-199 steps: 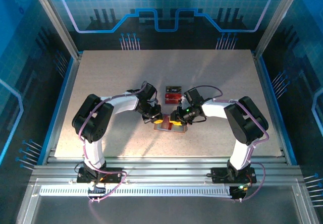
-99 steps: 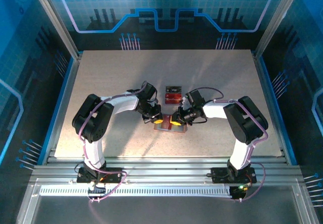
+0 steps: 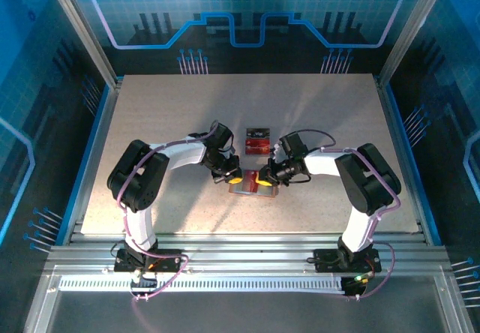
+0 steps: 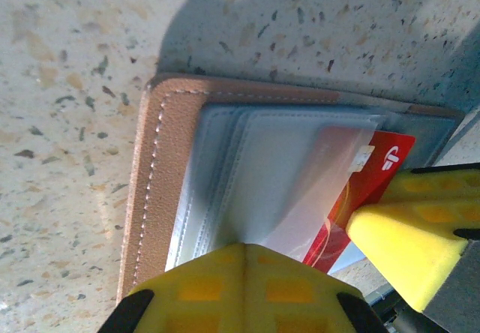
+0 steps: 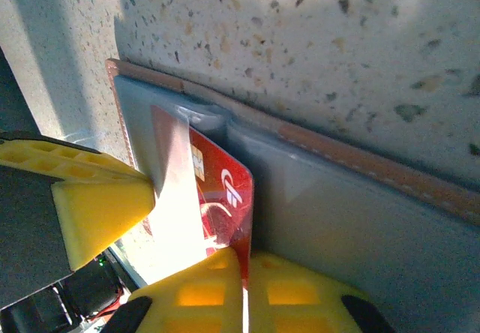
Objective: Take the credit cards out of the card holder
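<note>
**Card withdrawal in hand: one card gripped at its sleeve**

Top view: the tan card holder point(image 3: 253, 189) lies open on the speckled worktop point(image 3: 165, 115) between the arms, with two loose cards point(image 3: 257, 146) just beyond it. Left wrist view: the left end effector point(image 4: 244, 265), its yellow pads together, appears to pin the glossy clear sleeves beside the stitched leather-like rim. Right wrist view: the right end effector point(image 5: 244, 273) is clamped on a flat red card point(image 5: 217, 190) that is partly out. The next move probably calls for a straight pull along the sleeve.

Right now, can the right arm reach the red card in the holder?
Likely yes: the right gripper looks shut on the red card jutting from the card holder; nothing blocks it.
</note>
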You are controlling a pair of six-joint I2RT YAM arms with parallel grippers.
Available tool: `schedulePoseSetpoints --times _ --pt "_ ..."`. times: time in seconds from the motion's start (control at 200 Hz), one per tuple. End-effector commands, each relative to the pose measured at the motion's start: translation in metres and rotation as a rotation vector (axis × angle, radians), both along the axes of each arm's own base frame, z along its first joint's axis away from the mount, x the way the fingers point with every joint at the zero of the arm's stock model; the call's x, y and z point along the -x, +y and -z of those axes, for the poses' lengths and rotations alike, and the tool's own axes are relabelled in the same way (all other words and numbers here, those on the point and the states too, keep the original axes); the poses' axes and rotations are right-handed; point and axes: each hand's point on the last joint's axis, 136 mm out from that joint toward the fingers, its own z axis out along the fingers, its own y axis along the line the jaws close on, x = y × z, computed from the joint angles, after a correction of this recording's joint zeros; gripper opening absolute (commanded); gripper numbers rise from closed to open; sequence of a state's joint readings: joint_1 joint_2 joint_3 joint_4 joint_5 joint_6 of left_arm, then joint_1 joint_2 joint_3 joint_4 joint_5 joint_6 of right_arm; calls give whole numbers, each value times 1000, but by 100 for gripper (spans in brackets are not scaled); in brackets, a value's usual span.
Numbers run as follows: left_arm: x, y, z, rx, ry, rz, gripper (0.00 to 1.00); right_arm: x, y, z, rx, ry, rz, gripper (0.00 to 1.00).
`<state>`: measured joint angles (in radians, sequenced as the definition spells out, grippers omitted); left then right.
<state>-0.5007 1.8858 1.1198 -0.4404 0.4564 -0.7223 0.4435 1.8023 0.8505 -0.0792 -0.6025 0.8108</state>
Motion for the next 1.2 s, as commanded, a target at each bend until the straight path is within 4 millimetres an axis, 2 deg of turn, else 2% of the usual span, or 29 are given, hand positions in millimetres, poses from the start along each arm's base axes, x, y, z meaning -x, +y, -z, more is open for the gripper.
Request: schedulePoseSetpoints --times 0.0,0.48,0.505,0.705,0.88,1.011,1.196 --pt "9 9 11 -62 21 6 4 6 -16 4 55 16 7 7" --pt "16 15 11 -58 14 -38 4 13 -35 -14 81 -1 -55 0" --pt "16 15 11 -58 12 -39 4 5 -33 -22 78 -30 -59 0" --pt "13 12 2 -41 -11 -36 4 2 -39 -38 128 -71 -96 0" --pt "-1 7 -14 -19 -57 -21 5 -3 -42 -59 155 -146 -149 0" --pt "-12 -1 -26 16 -91 -13 6 -6 -46 -76 202 -226 -236 0" --pt "-20 6 -38 34 -129 -30 7 -13 -58 -96 354 -384 -413 0"
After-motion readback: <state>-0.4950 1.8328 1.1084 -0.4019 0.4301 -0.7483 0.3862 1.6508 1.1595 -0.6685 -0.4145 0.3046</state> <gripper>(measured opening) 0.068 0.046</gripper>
